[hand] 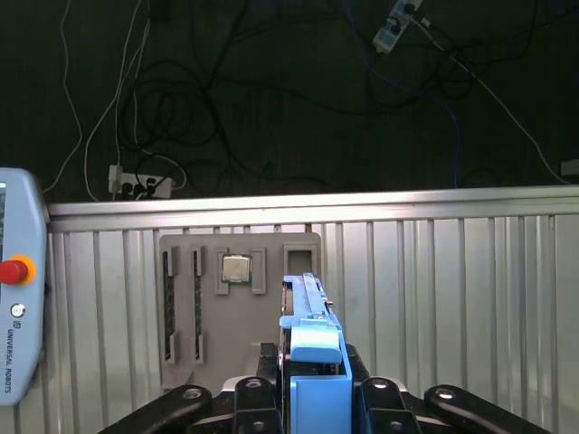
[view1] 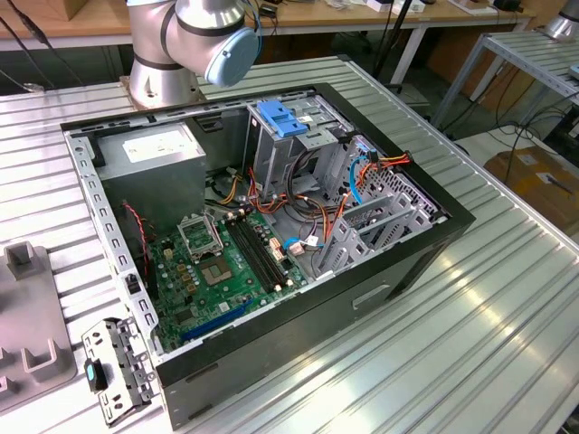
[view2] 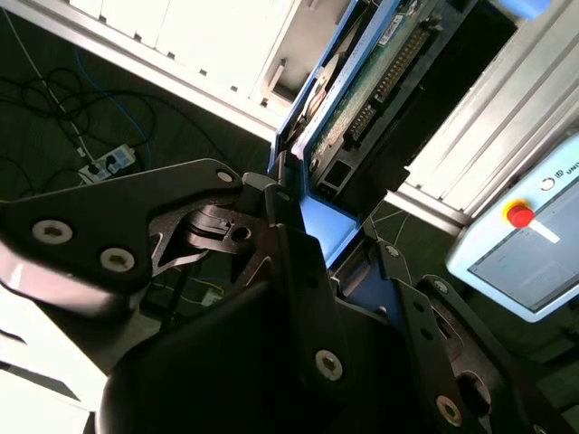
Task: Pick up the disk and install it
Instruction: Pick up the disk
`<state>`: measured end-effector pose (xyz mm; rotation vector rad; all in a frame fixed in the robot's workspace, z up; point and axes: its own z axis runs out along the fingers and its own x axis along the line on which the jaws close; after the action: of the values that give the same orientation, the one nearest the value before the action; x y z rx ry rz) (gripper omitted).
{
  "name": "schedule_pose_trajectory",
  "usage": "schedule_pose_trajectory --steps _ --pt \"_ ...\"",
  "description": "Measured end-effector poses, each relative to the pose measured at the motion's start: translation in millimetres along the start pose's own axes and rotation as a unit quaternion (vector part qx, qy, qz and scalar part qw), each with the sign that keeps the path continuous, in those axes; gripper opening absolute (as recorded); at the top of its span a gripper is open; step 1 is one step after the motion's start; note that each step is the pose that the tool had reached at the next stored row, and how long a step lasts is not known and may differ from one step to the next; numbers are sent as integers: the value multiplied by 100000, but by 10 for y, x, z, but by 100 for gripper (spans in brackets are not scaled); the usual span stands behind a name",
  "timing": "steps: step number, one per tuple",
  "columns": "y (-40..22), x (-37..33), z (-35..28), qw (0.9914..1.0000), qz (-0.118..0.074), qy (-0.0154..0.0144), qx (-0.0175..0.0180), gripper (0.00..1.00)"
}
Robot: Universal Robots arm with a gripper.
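Observation:
My gripper is shut on the disk, a flat drive in a blue plastic carrier that stands on edge between the two black fingers. In the second wrist view the same disk shows its green circuit board and blue frame, with its blue end tab clamped in my gripper. Both wrist views show the disk held above the ribbed metal table, away from the computer. The open computer case lies on its side on the table in the exterior view, with a grey drive cage inside it.
A grey holder tray with a processor chip lies on the ribbed table below the disk. A teach pendant with a red button sits at the table's side. The arm's base stands behind the case. A small bracket lies by the case.

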<state>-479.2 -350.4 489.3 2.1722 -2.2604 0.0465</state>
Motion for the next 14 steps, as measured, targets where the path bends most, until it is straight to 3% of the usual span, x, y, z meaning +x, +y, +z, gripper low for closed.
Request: schedule_pose_trajectory --steps 8,14 --pt "-2 4 -133 100000 -1 -1 6 37" --pt "-2 4 -145 100000 -1 -5 9 37"
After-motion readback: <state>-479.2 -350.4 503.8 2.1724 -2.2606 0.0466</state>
